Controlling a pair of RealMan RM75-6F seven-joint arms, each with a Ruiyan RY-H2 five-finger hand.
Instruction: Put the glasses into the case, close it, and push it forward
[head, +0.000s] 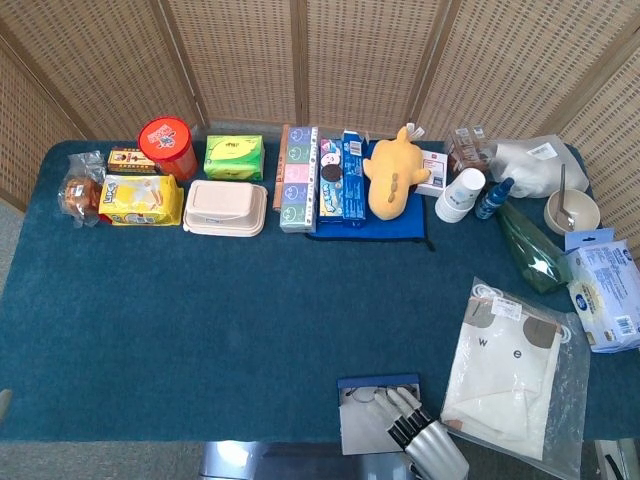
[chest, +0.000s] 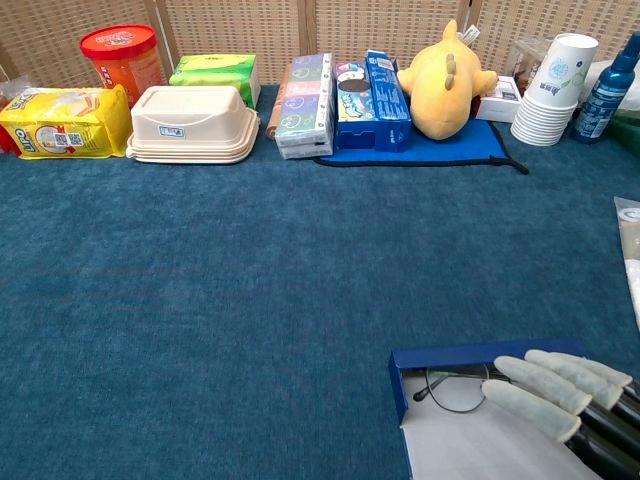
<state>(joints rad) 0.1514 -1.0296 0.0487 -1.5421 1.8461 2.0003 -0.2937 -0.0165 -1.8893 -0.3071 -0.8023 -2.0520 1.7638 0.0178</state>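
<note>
Down at the near edge of the blue-carpeted table (chest: 250, 300), the right robot hand (chest: 560, 400) lay with pale fingers extended over thin wire-rimmed glasses (chest: 455, 390) inside the open rectangular blue case (chest: 400, 375).

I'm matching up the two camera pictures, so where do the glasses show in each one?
Head view: the glasses lie at the bottom centre, in the open case, just left of the right hand.
Chest view: the glasses sit at the lower right, partly under the right hand.
Shared landmark: the yellow plush toy at the table's far side.
</note>
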